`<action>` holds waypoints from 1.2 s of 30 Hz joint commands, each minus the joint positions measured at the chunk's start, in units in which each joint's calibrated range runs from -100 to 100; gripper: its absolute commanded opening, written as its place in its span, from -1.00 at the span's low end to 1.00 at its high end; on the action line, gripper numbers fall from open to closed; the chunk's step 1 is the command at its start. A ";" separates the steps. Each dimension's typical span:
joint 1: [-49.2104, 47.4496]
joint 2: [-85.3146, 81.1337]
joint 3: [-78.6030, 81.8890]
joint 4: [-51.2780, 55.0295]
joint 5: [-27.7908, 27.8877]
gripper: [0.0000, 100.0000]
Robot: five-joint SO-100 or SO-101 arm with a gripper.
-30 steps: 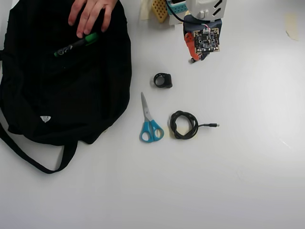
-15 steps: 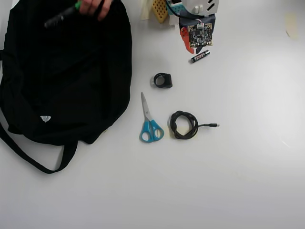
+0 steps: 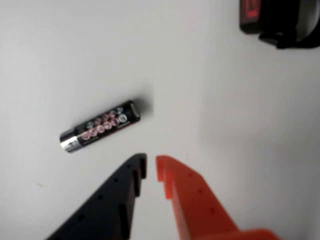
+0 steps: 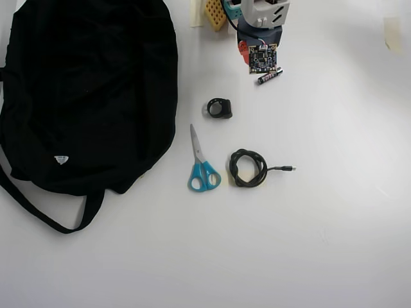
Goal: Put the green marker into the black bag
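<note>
Hand and green marker gone; end effector (image 3: 150, 166) retracted

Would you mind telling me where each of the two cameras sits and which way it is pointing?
Wrist view: rides on the arm, looking down along the gripper at the table; the black and orange fingers, nearly closed and holding nothing, enter from below, the battery just beyond.
Overhead view: fixed above, looking straight down on the bag, scissors, cable and the arm at the top edge.
Shared: the battery and table.
</note>
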 commanded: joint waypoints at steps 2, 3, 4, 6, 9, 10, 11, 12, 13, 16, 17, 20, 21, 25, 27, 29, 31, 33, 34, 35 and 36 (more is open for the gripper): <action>-0.34 -0.85 -8.02 -0.18 0.17 -0.96; -0.19 -0.44 -9.91 -0.44 0.17 -0.96; -0.19 -0.10 -11.43 -0.61 0.17 -0.96; -0.11 -0.02 -13.50 -0.70 0.17 -0.96; -0.11 -0.44 -13.05 -0.70 0.17 -0.96; -0.11 -0.77 -13.05 -0.70 0.17 -0.96; -0.04 -0.85 -13.05 -0.70 0.17 -0.96; -0.04 -0.85 -13.05 -0.70 0.17 -0.96; -0.04 -0.85 -13.05 -0.70 0.17 -0.96; 0.04 -0.85 -13.05 -0.70 0.17 -0.96; 0.04 -0.93 -13.05 -0.70 0.17 -0.96; 0.86 -0.93 -13.14 -0.70 0.17 -0.96; 1.46 -0.93 -13.14 -0.70 0.17 -0.96; 3.85 -0.93 -13.68 -0.70 0.17 -0.96; 4.97 -0.60 -14.04 -0.78 0.17 -0.96; 5.27 -0.60 -14.04 -0.78 0.17 -0.96; 5.27 0.14 -13.95 -0.87 0.17 -0.96; 5.35 0.14 -13.32 -0.87 0.17 -0.96; 5.35 0.14 -13.95 -0.87 0.17 -0.96; 5.35 0.14 -14.04 -0.87 0.17 -0.96; 5.35 0.14 -14.04 -0.87 0.17 -0.96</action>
